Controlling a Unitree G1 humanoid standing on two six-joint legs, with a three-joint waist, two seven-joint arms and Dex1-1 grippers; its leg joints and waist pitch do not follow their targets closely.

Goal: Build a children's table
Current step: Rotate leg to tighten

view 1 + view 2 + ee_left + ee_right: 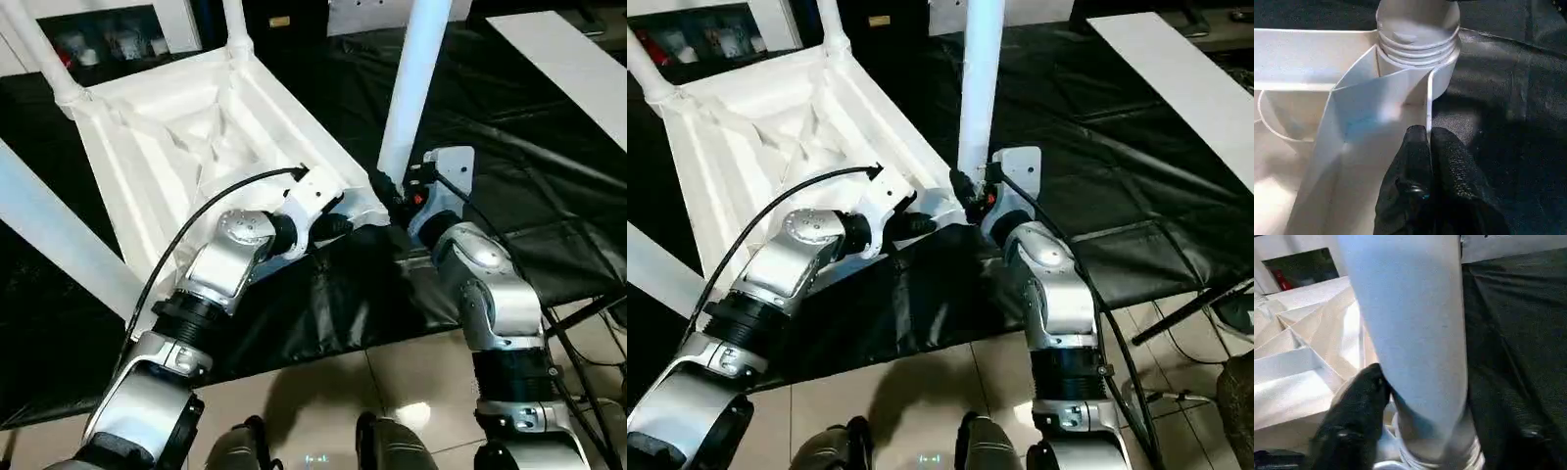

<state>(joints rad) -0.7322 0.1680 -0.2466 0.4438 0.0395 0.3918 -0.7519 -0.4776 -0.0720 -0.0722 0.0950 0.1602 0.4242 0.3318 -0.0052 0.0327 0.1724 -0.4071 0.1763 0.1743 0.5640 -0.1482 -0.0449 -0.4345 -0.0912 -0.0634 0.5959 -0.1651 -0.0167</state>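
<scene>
The table top (196, 127) lies upside down on the black sheet (549, 215), ribs up, with its legs pointing upward. My right gripper (1415, 396) grips the near-corner leg (416, 78) just above its socket. My left gripper (1430, 147) pinches the rim wall beside that socket (1418, 44).

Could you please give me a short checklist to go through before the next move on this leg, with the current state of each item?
1. Table top lies upside down on the black sheet: ok.
2. Near leg stands upright in its corner socket: ok.
3. Leg threads fully seated: not ok, rings show above the socket.
4. Left tool shut on the rim wall beside the socket: ok.
5. Right tool around the leg's base: ok; firm grip: cannot tell.
6. Other legs fitted: ok.
</scene>
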